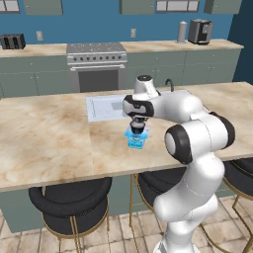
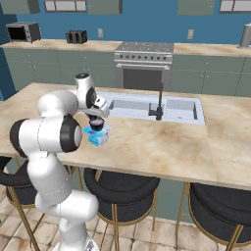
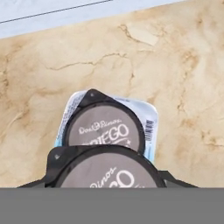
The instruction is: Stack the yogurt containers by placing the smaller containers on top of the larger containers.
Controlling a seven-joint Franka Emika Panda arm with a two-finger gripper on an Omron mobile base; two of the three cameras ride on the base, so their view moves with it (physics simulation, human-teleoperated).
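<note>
**Second cup poised over an occupied tub**

The gripper [image 3: 106, 181] hangs straight above the light-blue yogurt tub [image 3: 150, 119], which stands on the marble surface [image 3: 188, 65] just in front of the sink [image 1: 104, 107]. In the hand view a dark round cup [image 3: 104, 127] with a grey printed top already sits on the tub's pale lid, inside its rim and a little toward one corner. A second, matching dark cup [image 3: 107, 168] looms much nearer the camera. Dark slivers of the fingertips flank it on either side, so I judge the gripper to be closed around this cup, carrying it clear of the surface.

The relation that matters is vertical. The carried cup lies almost directly over the seated one, slightly offset toward the bottom of the hand view. Both cups stand upright, their axes running along the gripper's approach. Any lowering would meet the seated cup's top before the tub's lid.
</note>
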